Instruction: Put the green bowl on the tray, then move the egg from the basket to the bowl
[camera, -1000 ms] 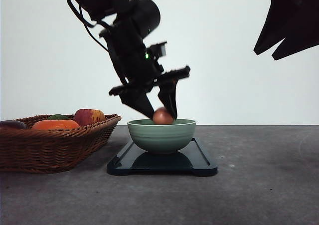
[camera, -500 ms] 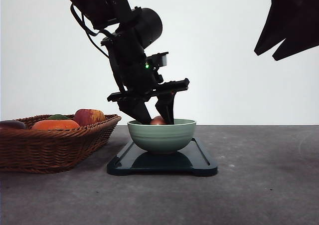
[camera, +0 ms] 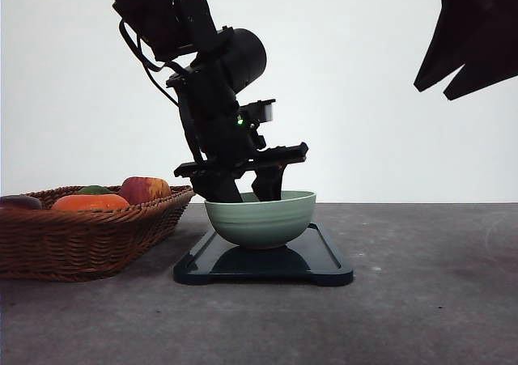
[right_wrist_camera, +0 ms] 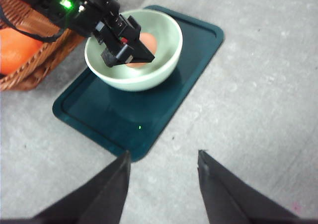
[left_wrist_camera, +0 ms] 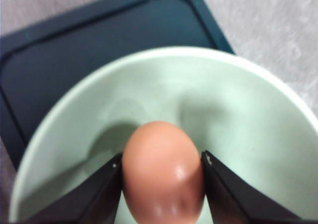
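The left hand grips the egg low inside the green bowl — the bowl floor just beneath — while the right hand hangs open, well apart.

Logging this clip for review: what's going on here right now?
The left gripper holds the egg between its fingers, down inside the green bowl, not yet released. The bowl sits on the tray, beside the basket of fruit. The right gripper hangs open above the table, holding nothing.

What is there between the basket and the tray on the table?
Nothing; in the front view only bare grey table separates the basket from the tray.
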{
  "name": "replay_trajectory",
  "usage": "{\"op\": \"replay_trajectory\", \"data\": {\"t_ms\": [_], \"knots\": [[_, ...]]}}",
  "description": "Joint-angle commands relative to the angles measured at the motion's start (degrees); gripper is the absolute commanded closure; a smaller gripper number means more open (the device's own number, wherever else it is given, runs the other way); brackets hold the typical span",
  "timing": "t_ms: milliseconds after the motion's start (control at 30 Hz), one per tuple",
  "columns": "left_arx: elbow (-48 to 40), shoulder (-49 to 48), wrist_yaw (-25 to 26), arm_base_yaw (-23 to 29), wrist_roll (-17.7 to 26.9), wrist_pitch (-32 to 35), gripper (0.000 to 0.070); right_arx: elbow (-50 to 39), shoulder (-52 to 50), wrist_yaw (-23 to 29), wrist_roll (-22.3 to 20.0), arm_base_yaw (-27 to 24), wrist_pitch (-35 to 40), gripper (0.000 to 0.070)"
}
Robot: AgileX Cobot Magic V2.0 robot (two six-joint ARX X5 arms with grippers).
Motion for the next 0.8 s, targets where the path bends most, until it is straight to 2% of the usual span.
{"op": "replay_trajectory", "data": {"t_ms": [0, 67, 100, 367, 567, 767], "knots": [[1.3, 1.4, -0.2, -0.7, 0.5, 0.5, 0.0372, 0.2, 0.4, 0.0, -0.4, 0.3, 0.2, 0.0432], [1.3, 1.4, -0.2, -0.8, 0.3, 0.5, 0.0305, 0.2, 0.4, 0.0, -0.4, 0.3, 0.1, 0.0432], [1.3, 1.4, -0.2, -0.8, 0.3, 0.4, 0.03, 0.2, 0.4, 0.0, -0.4, 0.3, 0.1, 0.0432], [2.1, -0.8, -0.1, -0.9, -2.1, -2.9, 0.0299, 0.2, 0.4, 0.0, -0.4, 0.3, 0.0, 0.0432], [2.5, -6.4, -0.2, -0.9, -2.2, -4.0, 0.0299, 0.2, 0.4, 0.0, -0.4, 0.3, -0.1, 0.0432], [2.5, -13.8, -0.2, -0.9, -2.6, -9.3, 0.03, 0.2, 0.4, 0.0, -0.4, 0.3, -1.0, 0.0432]]}}
